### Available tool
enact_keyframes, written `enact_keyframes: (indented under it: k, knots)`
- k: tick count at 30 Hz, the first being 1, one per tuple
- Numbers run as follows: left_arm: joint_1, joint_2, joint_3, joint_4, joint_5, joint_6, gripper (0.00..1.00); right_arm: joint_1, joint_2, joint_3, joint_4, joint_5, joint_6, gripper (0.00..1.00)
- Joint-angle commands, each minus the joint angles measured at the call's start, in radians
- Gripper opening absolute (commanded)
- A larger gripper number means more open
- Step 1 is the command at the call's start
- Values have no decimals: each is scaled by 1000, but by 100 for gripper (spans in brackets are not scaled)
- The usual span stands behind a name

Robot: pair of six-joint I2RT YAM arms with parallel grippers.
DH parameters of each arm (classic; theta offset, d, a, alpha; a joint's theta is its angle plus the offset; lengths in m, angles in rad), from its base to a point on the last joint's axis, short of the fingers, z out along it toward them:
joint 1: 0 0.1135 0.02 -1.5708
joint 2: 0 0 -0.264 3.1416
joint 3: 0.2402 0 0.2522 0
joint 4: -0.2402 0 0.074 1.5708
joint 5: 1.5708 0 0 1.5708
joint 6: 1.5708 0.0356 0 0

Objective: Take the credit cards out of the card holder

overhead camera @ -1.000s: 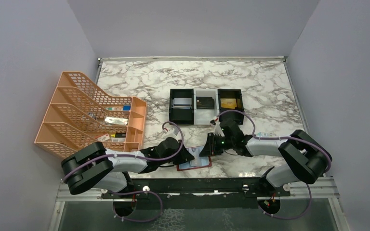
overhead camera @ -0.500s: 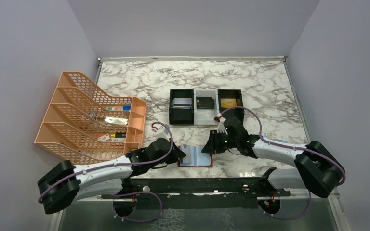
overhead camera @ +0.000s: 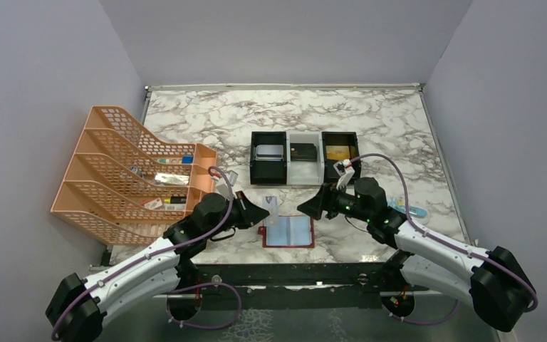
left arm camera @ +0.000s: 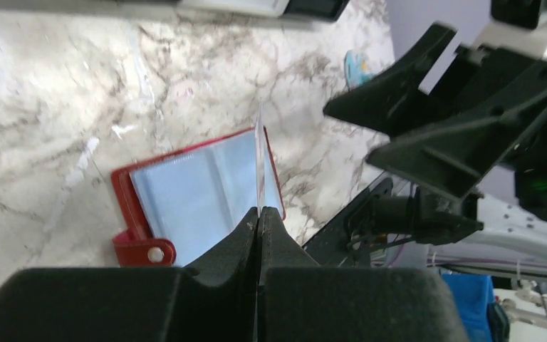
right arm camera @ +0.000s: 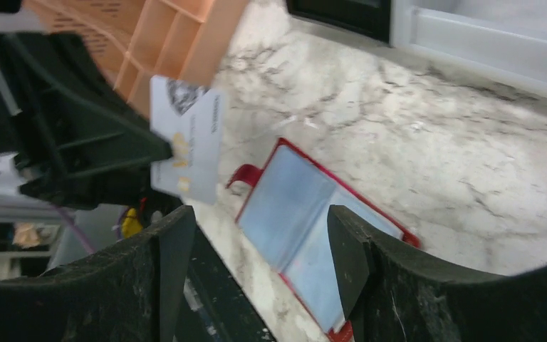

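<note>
Silvery-white credit card point(right arm camera: 189, 146) pinched upright between the closed fingers of the left gripper point(left arm camera: 258, 219) and held clear of the marble table point(overhead camera: 370, 121). In the left wrist view the card appears edge-on, rising straight out of the fingertips.

Just below and ahead of this gripper lies the card holder point(overhead camera: 289, 231), opened flat on the table. Both pale blue inner panels face up inside the red border, and its snap tab point(left arm camera: 142, 249) sits on the side nearest the left arm.

Right gripper point(overhead camera: 305, 208) hovers above the holder's far right corner, tips pointing towards the left gripper and the card, jaws spread wide and holding nothing. Its two fingers point(right arm camera: 356, 263) frame the holder in the right wrist view. The two grippers face one another, apart, with the card between them.

Beyond both grippers, farther from the arm bases, stands a three-compartment tray point(overhead camera: 305, 178). It holds a silvery card point(overhead camera: 269, 152) in the compartment on the left gripper's side, a black card point(overhead camera: 303, 150) in the middle and a gold card point(overhead camera: 338, 152) on the right gripper's side.

Orange file rack point(overhead camera: 135, 171) stands outboard of the left gripper. A pale blue packet point(overhead camera: 409, 209) lies outboard of the right gripper, behind its wrist.
</note>
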Motion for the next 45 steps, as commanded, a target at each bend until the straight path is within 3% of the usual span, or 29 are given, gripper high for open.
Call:
enact_keyframes:
  k: [1,4,8,29,33,36,40,45]
  knots:
    - [135,-1,-43,241,331,9,0,-6,5,-22,234,-185,86,69]
    - [145,15,-73,392,401,-51,0,-6,83,-23,392,-336,162,69]
    - [146,31,-62,416,429,-64,0,-3,204,-18,576,-435,255,65]
    - [146,-2,-87,470,430,-121,0,9,376,19,825,-549,399,17]
    - [146,-1,-89,476,430,-123,0,9,378,16,836,-547,404,2]
    - [146,-14,-97,474,421,-105,2,9,364,14,806,-525,387,1]
    - [147,-46,-49,307,347,-22,31,9,308,26,658,-437,321,1]
    - [147,-81,119,-172,130,165,76,10,240,110,385,-326,172,1]
